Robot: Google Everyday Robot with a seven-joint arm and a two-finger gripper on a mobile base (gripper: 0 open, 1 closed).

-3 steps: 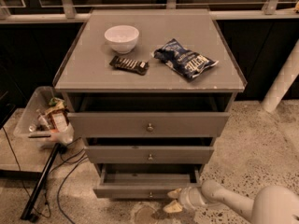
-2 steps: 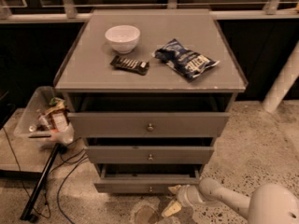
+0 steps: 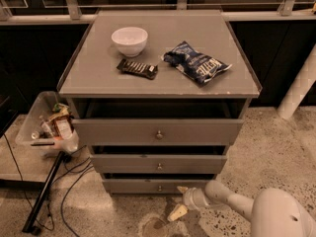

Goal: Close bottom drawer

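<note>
My gripper (image 3: 179, 200) hangs low, right of centre, jaws apart, with its upper finger seemingly against the bottom drawer (image 3: 138, 185). The drawer front runs left-right just beyond, nearly shut, so I'd push straight away.

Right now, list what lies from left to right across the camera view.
Trash bin → bowl → chip bag → white pole. The snack bar overlaps the bowl's span, so it is left out. The gripper sits low by the right end of the bottom drawer.
</note>
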